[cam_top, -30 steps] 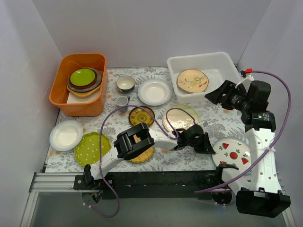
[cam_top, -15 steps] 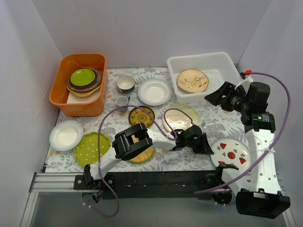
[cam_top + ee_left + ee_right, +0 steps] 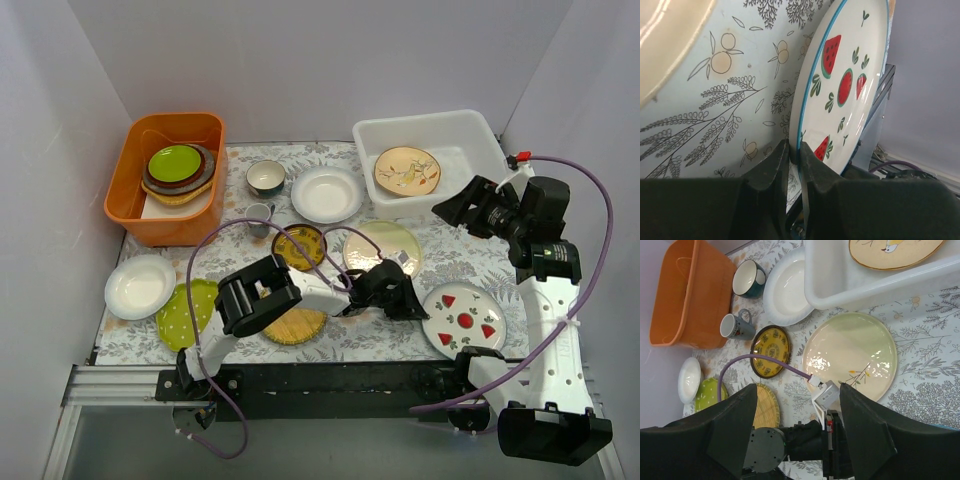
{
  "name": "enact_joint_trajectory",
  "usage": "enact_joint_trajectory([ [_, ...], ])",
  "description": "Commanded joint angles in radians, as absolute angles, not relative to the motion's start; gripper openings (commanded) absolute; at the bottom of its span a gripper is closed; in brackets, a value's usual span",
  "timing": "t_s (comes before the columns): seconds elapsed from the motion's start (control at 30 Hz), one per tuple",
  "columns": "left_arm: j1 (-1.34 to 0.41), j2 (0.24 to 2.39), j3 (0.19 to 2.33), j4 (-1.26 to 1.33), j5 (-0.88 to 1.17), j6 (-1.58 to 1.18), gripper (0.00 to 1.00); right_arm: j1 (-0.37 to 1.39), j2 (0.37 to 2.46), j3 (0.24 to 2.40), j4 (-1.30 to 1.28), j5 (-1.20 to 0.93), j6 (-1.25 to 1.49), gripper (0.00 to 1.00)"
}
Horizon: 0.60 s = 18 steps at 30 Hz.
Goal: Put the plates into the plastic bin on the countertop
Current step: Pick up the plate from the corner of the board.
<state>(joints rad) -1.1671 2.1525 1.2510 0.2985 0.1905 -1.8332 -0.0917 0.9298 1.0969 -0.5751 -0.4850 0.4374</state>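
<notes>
My left gripper is shut on the left rim of the strawberry plate, which lies low at the front right of the countertop. I cannot tell whether the plate touches the cloth. The plastic bin stands at the back right with a cream leaf-sprig plate inside. My right gripper hangs open and empty in front of the bin, above the cloth. A glossy cream plate lies mid-table.
An orange tub with stacked dishes is at the back left. On the cloth lie a white plate, a brown-and-yellow plate, a straw plate, a lime dotted plate and a white plate, with a teal bowl and a grey cup.
My left gripper has pulled the strawberry plate leftward, toward the table's middle, and the left arm has swung left with it. The right arm has barely shifted.
</notes>
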Motion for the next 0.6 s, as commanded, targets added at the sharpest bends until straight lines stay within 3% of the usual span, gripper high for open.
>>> enact_joint_trajectory([
  [0.0, -1.143, 2.007, 1.220, 0.364, 0.155, -1.836, 0.00, -0.097, 0.913, 1.092, -0.549, -0.483, 0.417, 0.74],
  [0.57, -1.082, 1.715, 1.106, 0.239, 0.064, -1.769, 0.00, -0.098, 0.911, 1.077, -0.563, -0.476, 0.396, 0.75],
])
